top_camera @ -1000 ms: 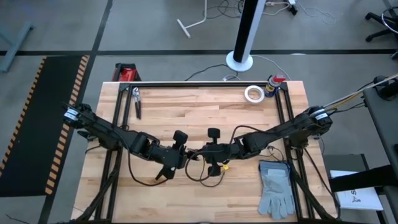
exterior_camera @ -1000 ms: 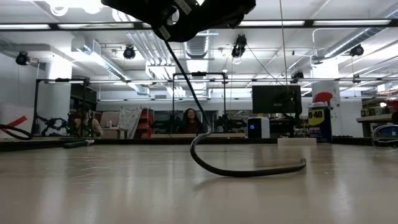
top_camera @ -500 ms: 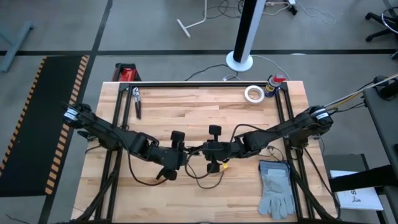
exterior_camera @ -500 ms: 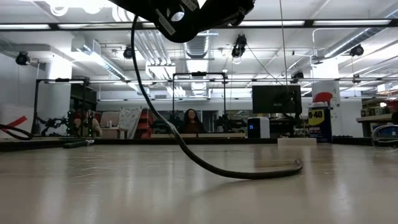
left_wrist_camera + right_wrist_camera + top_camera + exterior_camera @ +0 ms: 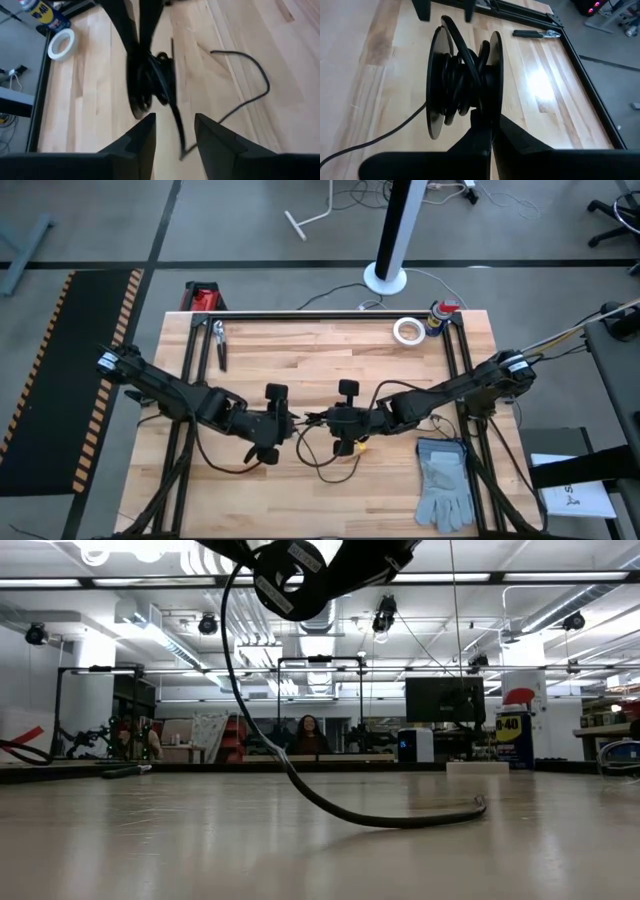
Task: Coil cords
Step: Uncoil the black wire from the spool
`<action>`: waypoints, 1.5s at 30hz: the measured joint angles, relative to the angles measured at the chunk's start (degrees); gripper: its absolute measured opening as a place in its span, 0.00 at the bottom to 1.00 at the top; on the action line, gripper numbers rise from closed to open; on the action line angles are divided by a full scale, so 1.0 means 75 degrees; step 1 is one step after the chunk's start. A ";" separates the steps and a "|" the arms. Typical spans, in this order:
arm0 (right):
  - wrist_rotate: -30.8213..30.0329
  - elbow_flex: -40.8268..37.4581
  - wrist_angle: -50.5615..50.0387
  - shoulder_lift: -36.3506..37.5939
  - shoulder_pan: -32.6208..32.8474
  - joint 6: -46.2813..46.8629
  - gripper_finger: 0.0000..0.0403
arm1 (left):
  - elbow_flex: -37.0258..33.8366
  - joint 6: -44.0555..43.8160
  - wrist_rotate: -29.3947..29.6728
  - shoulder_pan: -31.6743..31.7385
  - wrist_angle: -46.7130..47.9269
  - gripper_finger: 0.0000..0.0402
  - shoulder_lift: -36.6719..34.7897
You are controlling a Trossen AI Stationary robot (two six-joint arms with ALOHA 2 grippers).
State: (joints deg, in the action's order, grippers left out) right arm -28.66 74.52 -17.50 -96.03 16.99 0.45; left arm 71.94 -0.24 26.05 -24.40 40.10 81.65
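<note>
A thin black cord is partly wound on a black two-flange spool [image 5: 465,80], which hangs above the table's middle with my right gripper [image 5: 486,142] shut on it. From the spool the cord drops in a bow [image 5: 235,670] and passes between the open fingers of my left gripper [image 5: 175,132], just left of the spool [image 5: 318,420]. The rest of the cord lies as a loose loop [image 5: 335,470] on the wood, and its free end [image 5: 480,805] rests on the table. My right gripper pinches the spool by the rim of one flange, a finger on each side of it. The fingers come level from the table's right. The spool is clear of the table with its flanges upright. My left gripper straddles the cord [image 5: 172,117]; I cannot tell whether it touches.
A grey glove [image 5: 443,485] lies at the near right. A white tape roll [image 5: 407,331] and a spray can [image 5: 440,312] stand at the far right, and pliers [image 5: 220,345] lie at the far left. A person [image 5: 305,735] sits far behind the table.
My left gripper has gone a little toward the table's left edge. The cord hanging from the spool has gone from a straight slant to a wide bow toward the left, while its free end stays on the table.
</note>
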 joint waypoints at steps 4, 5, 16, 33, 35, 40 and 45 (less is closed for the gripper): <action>-0.0323 -0.0001 -0.0078 0.0000 0.0035 -0.0003 0.00 | -0.0033 -0.0479 -0.0164 -0.0049 0.0273 0.27 0.0003; -0.0385 -0.0003 -0.0087 0.0000 0.0050 -0.0003 0.00 | -0.0041 -0.0598 -0.0196 -0.0062 0.0304 0.27 0.0006; -0.0397 -0.0003 -0.0087 0.0003 0.0082 -0.0006 0.00 | -0.0156 -0.1656 -0.0162 -0.0091 0.0377 0.25 0.0228; -0.0405 -0.0006 -0.0087 0.0032 0.0137 -0.0049 0.00 | -0.0248 -0.1849 0.0668 -0.0071 0.0689 0.22 0.0493; -0.0405 -0.0007 -0.0087 0.0032 0.0137 -0.0052 0.00 | -0.0259 -0.1849 0.0669 -0.0068 0.0646 0.22 0.0493; -0.0405 -0.0008 -0.0087 0.0032 0.0134 -0.0061 0.00 | -0.0265 -0.1847 0.0669 -0.0062 0.0334 0.22 0.0491; -0.0409 -0.0009 -0.0024 0.0032 0.0134 -0.0067 0.00 | -0.0268 -0.1773 0.0686 -0.0033 -0.0120 0.19 0.0524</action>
State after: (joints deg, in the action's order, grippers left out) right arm -31.73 74.46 -17.68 -95.79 18.00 -0.05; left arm 69.93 -13.54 31.20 -24.64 39.20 85.58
